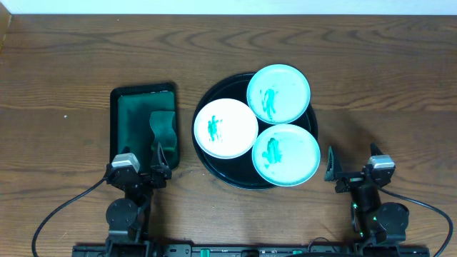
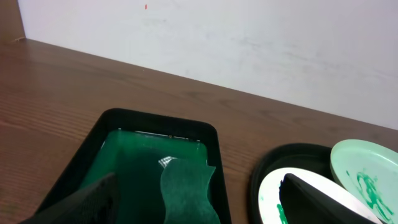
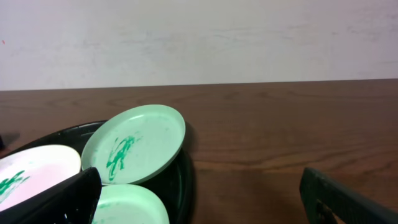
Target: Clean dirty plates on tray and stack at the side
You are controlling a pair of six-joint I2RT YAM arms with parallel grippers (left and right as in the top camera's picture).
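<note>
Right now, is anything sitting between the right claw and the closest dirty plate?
Nothing visible does. Only bare table lies between the open right gripper and the nearest mint plate. That plate rests on the black tray, beside two other smeared plates.

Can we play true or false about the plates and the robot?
1. Three plates sit on the black tray. True.
2. The white plate is clean. False: it has green smears.
3. Two plates are mint green. True: the far mint plate and the near mint plate.
4. The right end effector holds a plate. False: it is open and empty, beside the tray.
</note>
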